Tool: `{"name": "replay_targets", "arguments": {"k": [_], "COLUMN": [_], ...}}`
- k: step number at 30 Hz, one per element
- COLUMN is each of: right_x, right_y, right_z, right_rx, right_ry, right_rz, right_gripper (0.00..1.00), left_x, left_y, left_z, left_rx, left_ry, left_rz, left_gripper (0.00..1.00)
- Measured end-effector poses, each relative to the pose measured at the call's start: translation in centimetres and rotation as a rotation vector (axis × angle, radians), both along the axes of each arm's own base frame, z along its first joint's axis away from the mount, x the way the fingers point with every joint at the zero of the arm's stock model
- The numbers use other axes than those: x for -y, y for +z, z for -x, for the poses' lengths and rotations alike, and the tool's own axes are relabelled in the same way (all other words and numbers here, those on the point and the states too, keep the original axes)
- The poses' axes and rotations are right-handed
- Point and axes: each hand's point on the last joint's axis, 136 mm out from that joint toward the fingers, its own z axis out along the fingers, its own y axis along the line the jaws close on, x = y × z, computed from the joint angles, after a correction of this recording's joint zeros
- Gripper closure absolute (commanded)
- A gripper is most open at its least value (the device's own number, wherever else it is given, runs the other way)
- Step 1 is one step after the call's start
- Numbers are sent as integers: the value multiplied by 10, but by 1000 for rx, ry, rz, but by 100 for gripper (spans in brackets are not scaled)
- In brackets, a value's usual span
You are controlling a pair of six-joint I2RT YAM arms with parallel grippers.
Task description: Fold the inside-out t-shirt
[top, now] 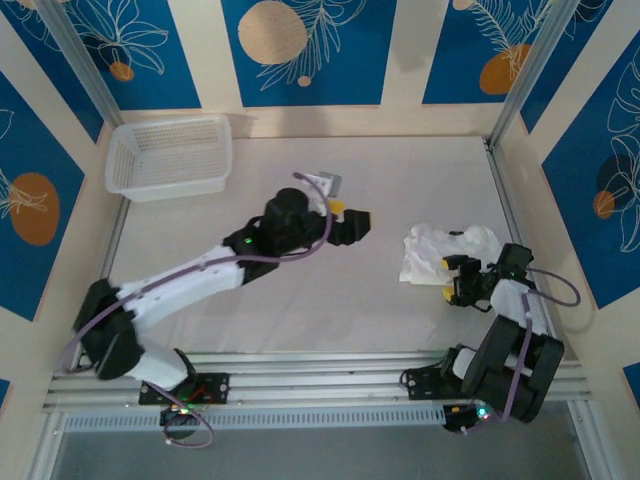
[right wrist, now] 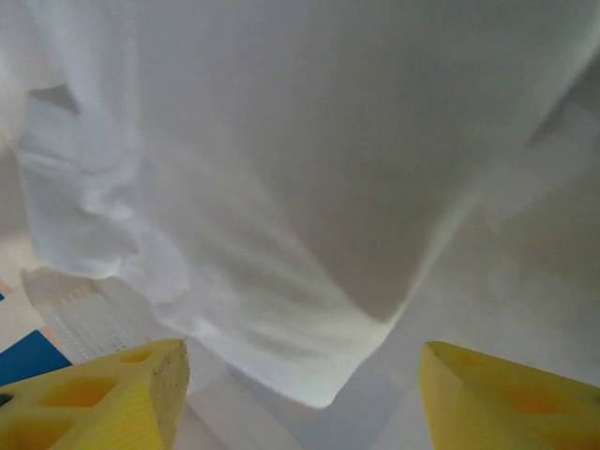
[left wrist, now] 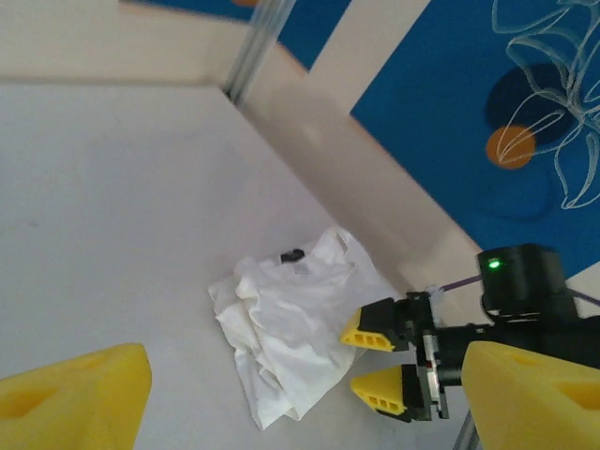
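Both pairs of jaws stand apart, nothing clamped, with the left gripper (top: 355, 224) over the middle of the pale table (top: 250, 180) and the right gripper (top: 450, 278) at the near edge of the rumpled white cotton t-shirt (top: 440, 250) by the table's right edge, so we're between grasps, I'd say, and next needs a clean hem pinch.

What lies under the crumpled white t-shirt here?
The crumpled white cotton t-shirt rests on the pale grey tabletop, its small dark tag facing up. Whatever sits beneath its folds is covered.
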Motion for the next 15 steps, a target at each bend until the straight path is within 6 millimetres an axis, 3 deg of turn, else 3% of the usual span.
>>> {"name": "replay_targets", "arguments": {"k": [3,7,9,15], "right_x": [-1,2,7,21], "right_y": [-11,-13,-12,-11], "right_z": [-9,-28,-49,-119], "right_rx": [-11,-17,-12,11], "right_ry": [20,61,82,128], "right_rz": [-2,36,69,115], "right_gripper": [44,54,57,63], "left_x": [-26,-45,-53,-58], "left_y": [-16,-70,-90,-96], "left_z": [9,13,16,14], "left_rx": [3,-70,-101,-96], "left_ry": [44,89,103,125], "left_rz": [-55,-180,-232,-264], "left_gripper": [15,15,16,16]}}
